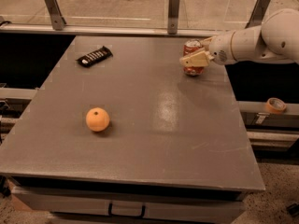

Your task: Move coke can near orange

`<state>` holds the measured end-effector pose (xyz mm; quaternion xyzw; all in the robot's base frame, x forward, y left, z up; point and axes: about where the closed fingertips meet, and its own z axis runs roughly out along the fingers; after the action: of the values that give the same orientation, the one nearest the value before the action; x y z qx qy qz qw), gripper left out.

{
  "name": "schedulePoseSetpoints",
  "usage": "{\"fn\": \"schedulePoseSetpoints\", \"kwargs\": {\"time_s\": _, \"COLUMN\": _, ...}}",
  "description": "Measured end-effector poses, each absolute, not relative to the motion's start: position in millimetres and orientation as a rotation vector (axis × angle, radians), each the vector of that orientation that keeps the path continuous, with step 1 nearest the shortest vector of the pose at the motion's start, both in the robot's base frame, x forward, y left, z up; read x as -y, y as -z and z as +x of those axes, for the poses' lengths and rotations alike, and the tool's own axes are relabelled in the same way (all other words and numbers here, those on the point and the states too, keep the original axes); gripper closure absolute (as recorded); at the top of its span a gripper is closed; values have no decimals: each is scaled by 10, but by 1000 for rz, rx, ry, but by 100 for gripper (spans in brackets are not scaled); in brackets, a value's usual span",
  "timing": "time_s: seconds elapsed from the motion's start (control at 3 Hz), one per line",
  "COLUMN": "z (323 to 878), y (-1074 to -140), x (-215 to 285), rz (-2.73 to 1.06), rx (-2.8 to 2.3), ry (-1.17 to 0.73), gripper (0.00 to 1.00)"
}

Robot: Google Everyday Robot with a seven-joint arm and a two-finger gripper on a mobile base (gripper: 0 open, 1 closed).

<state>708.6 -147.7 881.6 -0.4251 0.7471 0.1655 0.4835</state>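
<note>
Jaws of cream gripper [188, 55] straddle dented red metal coke can [192, 46], upright, long axis vertical; clamped or loose, cannot tell

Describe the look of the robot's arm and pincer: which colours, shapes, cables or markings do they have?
The arm is smooth and off-white, built of thick rounded segments with a bulbous joint at the right edge. A small grey round patch sits near its wrist. The pincer, at the far right of the table by the coke can, is cream and wedge-shaped. No cables or lettering show.
</note>
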Motion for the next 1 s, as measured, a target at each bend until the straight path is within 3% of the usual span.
{"fn": "schedulePoseSetpoints", "kwargs": {"time_s": 0.67, "z": 6702, "y": -9450, "x": 1131, "rz": -1072, "rx": -1672, "ry": -523, "gripper": 94}}
{"fn": "schedulePoseSetpoints", "kwargs": {"time_s": 1.0, "z": 6689, "y": -9469, "x": 1079, "rz": -1077, "rx": -1663, "ry": -533, "gripper": 100}}
